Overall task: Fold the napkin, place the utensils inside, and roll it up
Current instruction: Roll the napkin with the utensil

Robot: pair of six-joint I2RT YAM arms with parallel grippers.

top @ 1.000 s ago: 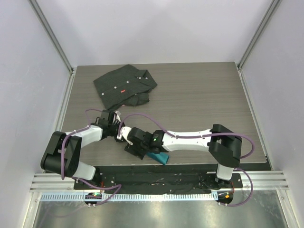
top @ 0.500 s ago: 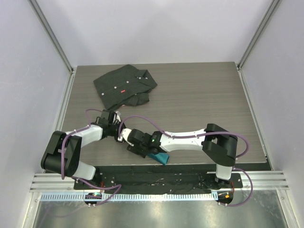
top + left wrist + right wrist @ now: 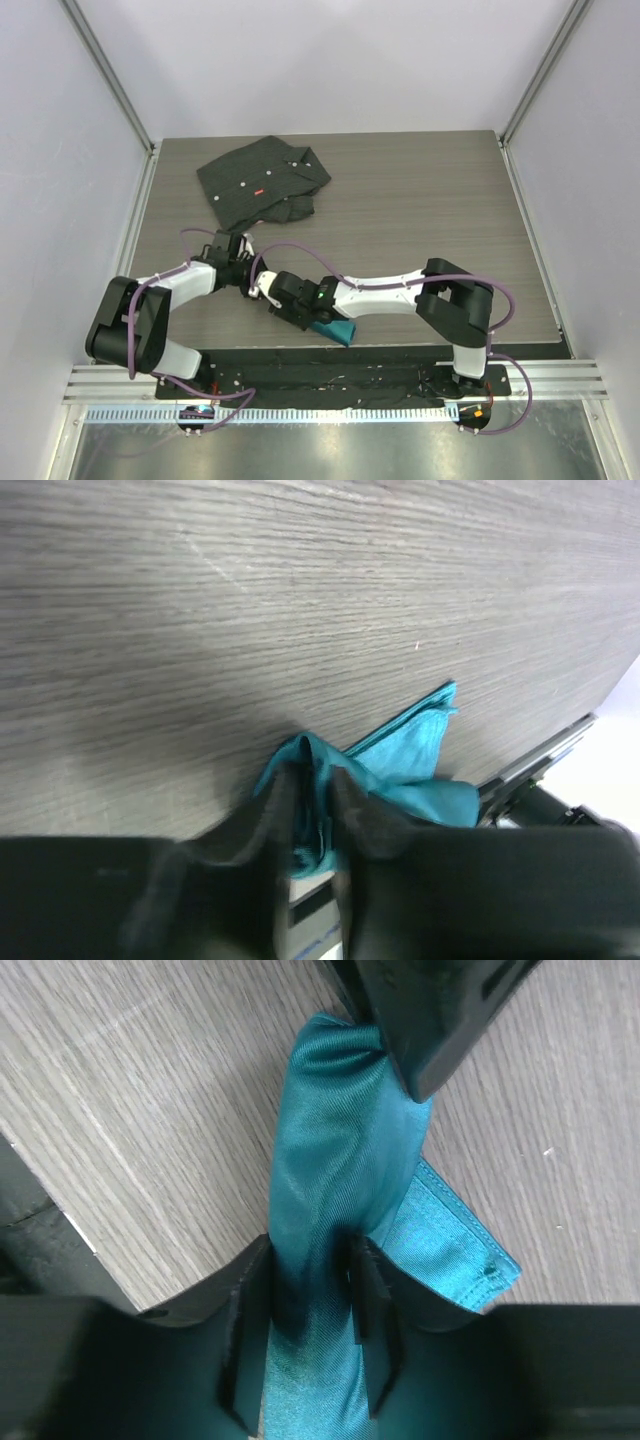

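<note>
The teal napkin (image 3: 335, 330) is bunched near the table's front edge, mostly hidden under the right arm in the top view. My left gripper (image 3: 258, 283) is opening to let go of one end of the napkin (image 3: 400, 755). My right gripper (image 3: 290, 305) is closing on a twisted band of the napkin (image 3: 335, 1170), close behind the left gripper's fingers (image 3: 430, 1020). Both grippers meet low over the table. The fork is not in view.
A black buttoned shirt with a small red tag (image 3: 262, 182) lies crumpled at the back left of the wooden table (image 3: 420, 200). The table's front edge and a black base plate (image 3: 340, 370) lie just in front of the napkin.
The right arm's elbow has shifted slightly left and the right gripper lowered a little. The napkin is passing from the left gripper to the right.
</note>
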